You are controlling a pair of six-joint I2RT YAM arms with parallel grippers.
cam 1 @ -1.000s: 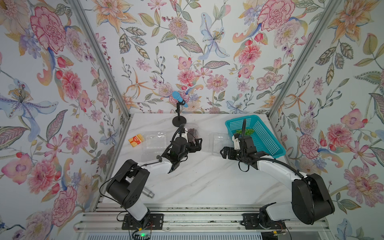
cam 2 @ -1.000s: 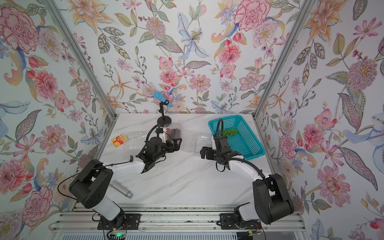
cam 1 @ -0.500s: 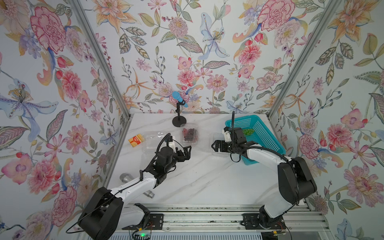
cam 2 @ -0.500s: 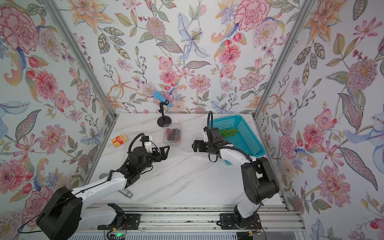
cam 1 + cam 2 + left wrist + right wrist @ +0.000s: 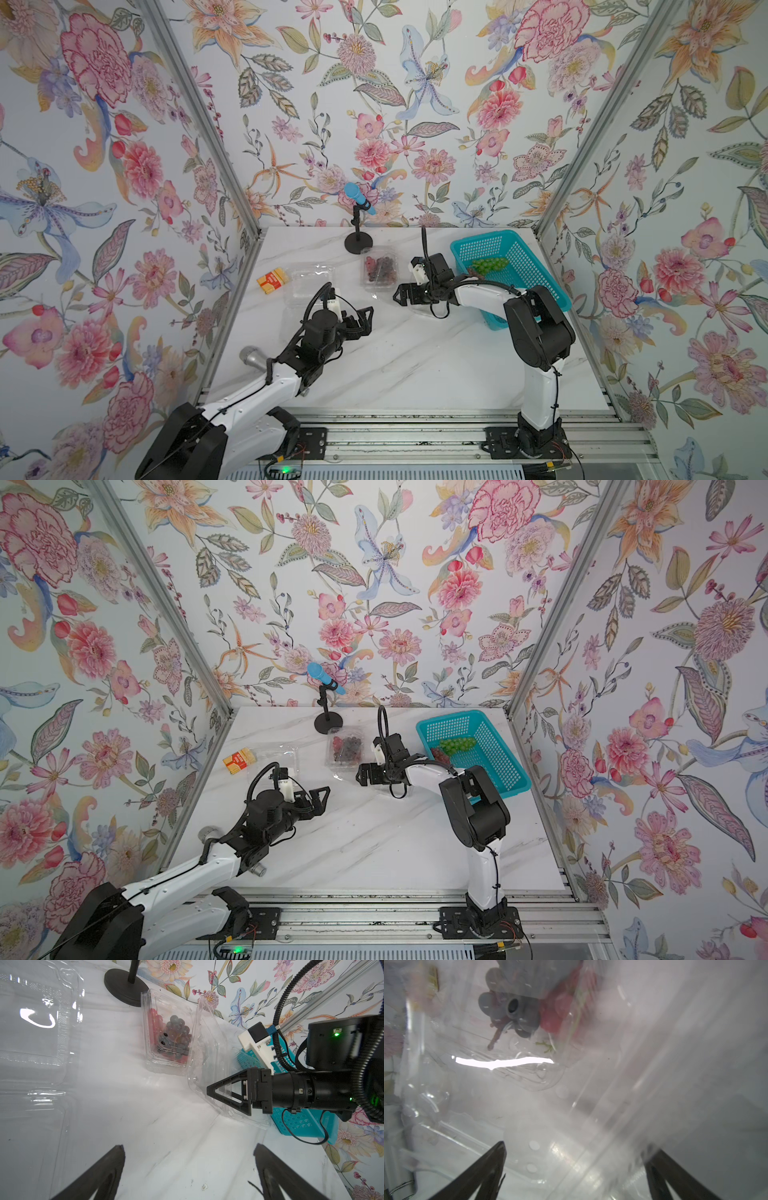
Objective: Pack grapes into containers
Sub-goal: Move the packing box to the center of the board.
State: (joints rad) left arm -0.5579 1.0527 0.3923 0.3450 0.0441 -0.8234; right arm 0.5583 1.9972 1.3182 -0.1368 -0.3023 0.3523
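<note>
1. Withdrawn since a second ago: left pincer (image 5: 368, 321), then close against the filled container (image 5: 379, 270), now well short of it over the bare marble table (image 5: 415, 374). Stands released, jaws spread wide, grasps nothing.
2. Shifted over the same interval: right pincer (image 5: 400, 294), carried away from the front of the teal basket (image 5: 540, 286) toward the left pincer. Jaws equally spread. Shows, in the right wrist view, clear plastic of a second container (image 5: 207, 1043) across and ahead of the tips; cannot tell whether it touches.
3. Grapes: red and dark berries (image 5: 174, 1030) inside the filled container, ahead of both pincers; green bunch (image 5: 490, 264) in the basket, behind the right pincer's wrist.
4. Reads, as a judgement, as one box loaded and let go, with the green bunch yet to pack; lid state not discernible.
5. Edges and room: empty container (image 5: 311, 280) just off the left pincer's outer jaw; microphone stand (image 5: 358, 245) beyond the filled container; basket wall close behind the right forearm. Leaves open marble between the two pincers and behind the left one. Calls for care at the thin plastic wall by the right tips.
</note>
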